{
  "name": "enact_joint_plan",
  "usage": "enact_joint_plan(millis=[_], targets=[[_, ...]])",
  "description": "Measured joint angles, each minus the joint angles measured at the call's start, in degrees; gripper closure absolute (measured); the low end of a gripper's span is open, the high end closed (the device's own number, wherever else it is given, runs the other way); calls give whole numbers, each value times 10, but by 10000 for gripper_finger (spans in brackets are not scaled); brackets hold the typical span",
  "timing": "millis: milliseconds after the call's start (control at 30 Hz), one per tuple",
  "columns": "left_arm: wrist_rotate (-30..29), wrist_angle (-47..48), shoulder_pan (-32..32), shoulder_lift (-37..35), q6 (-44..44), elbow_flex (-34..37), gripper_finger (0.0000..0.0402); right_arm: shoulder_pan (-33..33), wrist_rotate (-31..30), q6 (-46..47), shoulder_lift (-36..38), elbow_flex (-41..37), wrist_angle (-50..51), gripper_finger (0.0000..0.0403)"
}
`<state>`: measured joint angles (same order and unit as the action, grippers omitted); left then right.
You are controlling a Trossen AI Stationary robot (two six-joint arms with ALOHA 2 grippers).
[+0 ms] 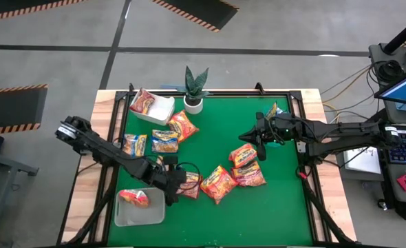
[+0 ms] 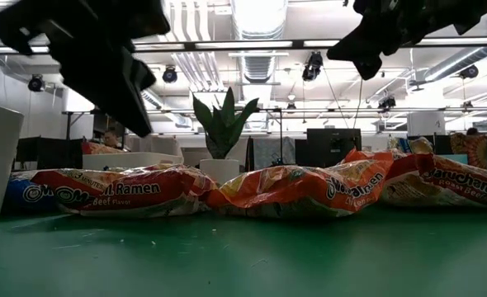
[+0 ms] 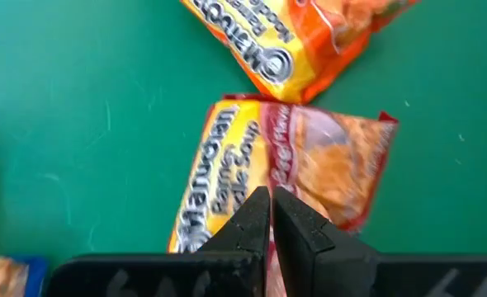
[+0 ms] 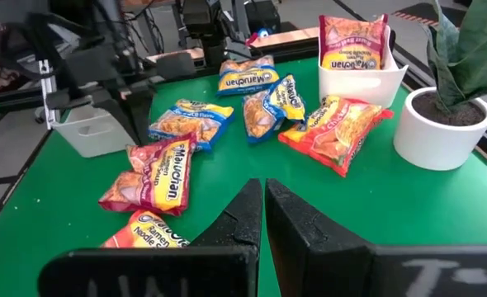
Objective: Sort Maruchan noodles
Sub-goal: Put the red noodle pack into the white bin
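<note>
Item list, high view, L to R. Left gripper (image 1: 177,184): low over the green mat (image 1: 285,207), fingers pressed together, holding nothing; hangs right above a red pkt (image 1: 190,186) just beside the near tray (image 1: 140,215). Near tray: white, holds one red pkt (image 1: 133,198). Blue-yellow pkts: one (image 1: 134,145) at mat's L side, a second (image 1: 165,140) next to it. Far tray (image 1: 155,109): white, one orange-red pkt (image 1: 143,102) leaning inside. Orange pkt (image 1: 183,125): lies between far tray and blue-yellow pair, near the potted plant (image 1: 195,88) at the far edge. Centre cluster: orange pkt (image 1: 218,183) touching the red one under the left gripper; further R a stack of two, upper pkt (image 1: 243,156) and lower pkt (image 1: 249,175), overlapping. Right gripper (image 1: 261,141): raised above mat, also shut and empty, near upper pkt of the stack; another pkt (image 1: 274,110) sits partly hidden behind the R arm at far side. Step in hand, judged: left arm picking the red pkt for the near tray. To do it well: jaws need opening first, then straddle a raised crinkly edge rather than the flat middle, pinch only this pkt and not the orange neighbour touching it, lift clear before swinging to tray. Film is slippery, so a firm pinch is advised. R arm best kept clear of centre meanwhile.
</note>
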<state>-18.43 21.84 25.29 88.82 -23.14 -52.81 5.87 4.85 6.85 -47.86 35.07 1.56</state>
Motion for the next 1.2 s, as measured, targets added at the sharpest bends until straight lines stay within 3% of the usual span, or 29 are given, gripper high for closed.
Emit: enact_joint_plan(millis=[467, 700, 967, 1200], targets=[[60, -198, -35, 0, 32, 97, 402, 0, 0, -4, 0, -17, -2, 394], [60, -271, -40, 12, 26, 119, 402, 0, 0, -9, 0, -17, -2, 394], [57, -265, -49, 48, 46, 76, 389, 0, 0, -9, 0, -18, -1, 394], [52, -118, -64, 46, 46, 25, 293, 0, 1, -9, 0, -18, -1, 394]])
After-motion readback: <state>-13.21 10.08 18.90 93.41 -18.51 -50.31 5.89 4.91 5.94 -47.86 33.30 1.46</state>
